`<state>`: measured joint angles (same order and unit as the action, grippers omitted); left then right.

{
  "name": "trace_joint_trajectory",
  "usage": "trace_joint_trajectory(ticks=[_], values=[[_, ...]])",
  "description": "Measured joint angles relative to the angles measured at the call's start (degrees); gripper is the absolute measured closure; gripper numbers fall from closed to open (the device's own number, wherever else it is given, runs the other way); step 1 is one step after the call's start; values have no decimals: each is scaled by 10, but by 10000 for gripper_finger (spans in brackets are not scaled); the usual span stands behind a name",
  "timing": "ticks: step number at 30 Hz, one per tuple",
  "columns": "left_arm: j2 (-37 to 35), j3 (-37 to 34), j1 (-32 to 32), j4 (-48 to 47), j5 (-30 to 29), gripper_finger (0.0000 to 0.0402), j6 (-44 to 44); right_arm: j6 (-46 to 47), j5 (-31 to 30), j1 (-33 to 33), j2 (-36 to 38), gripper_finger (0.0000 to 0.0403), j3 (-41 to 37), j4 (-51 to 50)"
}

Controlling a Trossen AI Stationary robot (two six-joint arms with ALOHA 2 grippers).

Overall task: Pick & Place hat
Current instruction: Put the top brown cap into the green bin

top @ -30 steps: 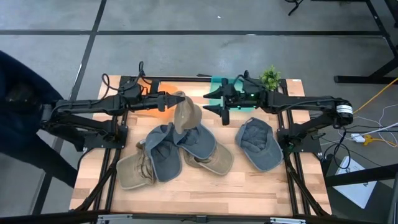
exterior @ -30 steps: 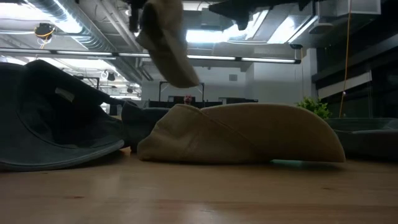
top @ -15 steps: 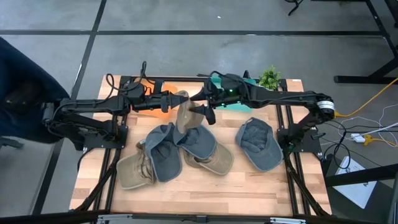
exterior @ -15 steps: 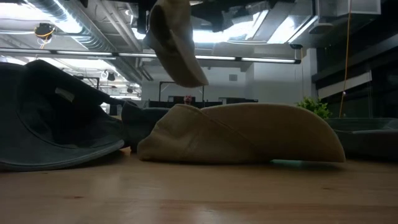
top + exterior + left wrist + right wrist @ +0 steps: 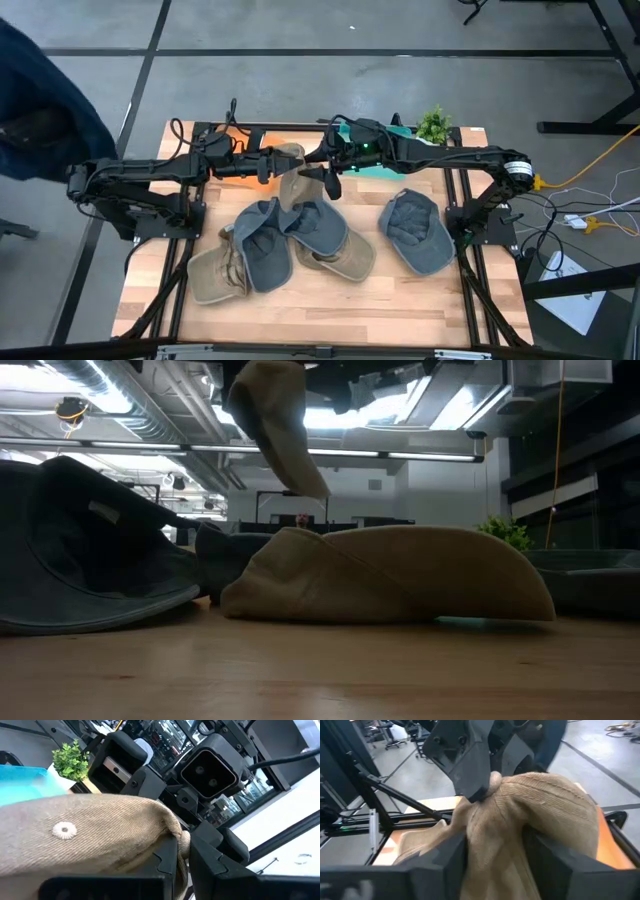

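- The tan hat [image 5: 291, 172] hangs above the table, pinched in the left gripper [image 5: 272, 159], whose fingers are clamped on its edge.
- The right gripper [image 5: 322, 176] straddles its crown, fingers apart around the fabric.
- Soft, light and floppy; likely best gripped at a bunched fold.

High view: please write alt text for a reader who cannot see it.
Above a wooden table, the left gripper holds a tan hat in the air while the right gripper has its fingers around the same hat. Below lie blue and tan hats, with one blue hat apart.
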<state>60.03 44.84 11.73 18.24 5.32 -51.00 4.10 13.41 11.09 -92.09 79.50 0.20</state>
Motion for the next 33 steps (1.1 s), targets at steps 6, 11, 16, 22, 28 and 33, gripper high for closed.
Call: trace_joint_trajectory(ticks=[6, 11, 16, 22, 28, 33], values=[[0, 0, 0, -2, 0, 352, 9, 3, 2, 0, 0, 355, 0, -11], [0, 0, 0, -5, 0, 321, 21, 6, 3, 0, 0, 383, 0, -22], [0, 0, 0, -4, 0, 283, 21, 12, 2, 0, 1, 380, 0, -26], [0, 0, 0, -4, -3, 237, 22, -3, -30, 0, 20, 386, 0, -60], [0, 0, 0, 0, -3, 215, 23, -38, -107, 0, 63, 388, 0, -141], [0, 0, 0, 0, -3, 217, 26, -47, -167, 5, 103, 394, 0, -197]])
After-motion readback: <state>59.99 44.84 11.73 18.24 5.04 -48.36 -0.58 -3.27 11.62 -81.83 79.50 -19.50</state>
